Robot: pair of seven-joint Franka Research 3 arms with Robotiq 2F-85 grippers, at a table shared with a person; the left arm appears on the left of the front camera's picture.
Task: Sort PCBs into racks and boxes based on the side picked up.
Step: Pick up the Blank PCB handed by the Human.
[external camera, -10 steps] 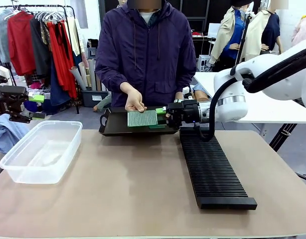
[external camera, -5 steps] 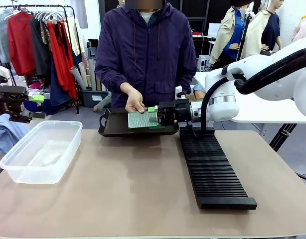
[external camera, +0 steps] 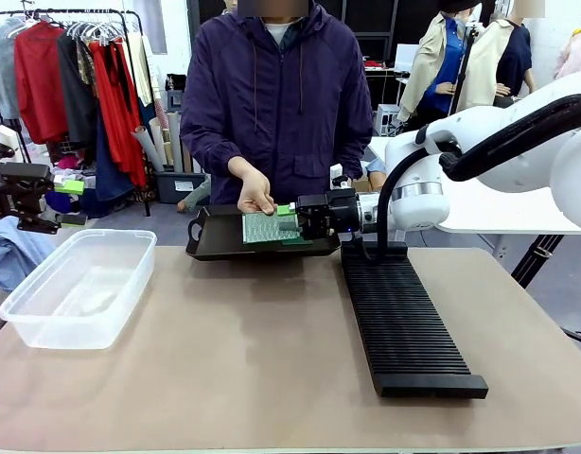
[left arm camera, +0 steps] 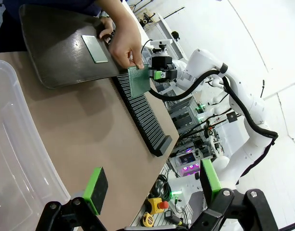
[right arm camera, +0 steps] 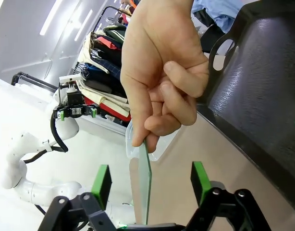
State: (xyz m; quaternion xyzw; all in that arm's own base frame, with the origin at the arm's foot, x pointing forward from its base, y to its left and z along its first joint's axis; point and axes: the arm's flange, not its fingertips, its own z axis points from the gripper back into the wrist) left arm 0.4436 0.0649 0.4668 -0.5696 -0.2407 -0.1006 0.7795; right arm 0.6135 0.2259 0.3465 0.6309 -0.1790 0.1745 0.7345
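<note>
R gripper (external camera: 287,218) has moved in leftward vs 1 s ago, now straddles the thin green rectangular circuit board (external camera: 262,228) pinched by person's hand (external camera: 255,197) over shallow black tray w/ handles (external camera: 224,250). Fingers spread, pads either side of board edge, not clamped. L gripper (left arm camera: 152,185) fingers spread, empty, near clear plastic tub (external camera: 44,317). Long black ribbed rack (external camera: 404,322) just beside tray. Tabletop (external camera: 253,359) btwn tub & rack open. 2nd board (left arm camera: 94,48) flat on tray.
</note>
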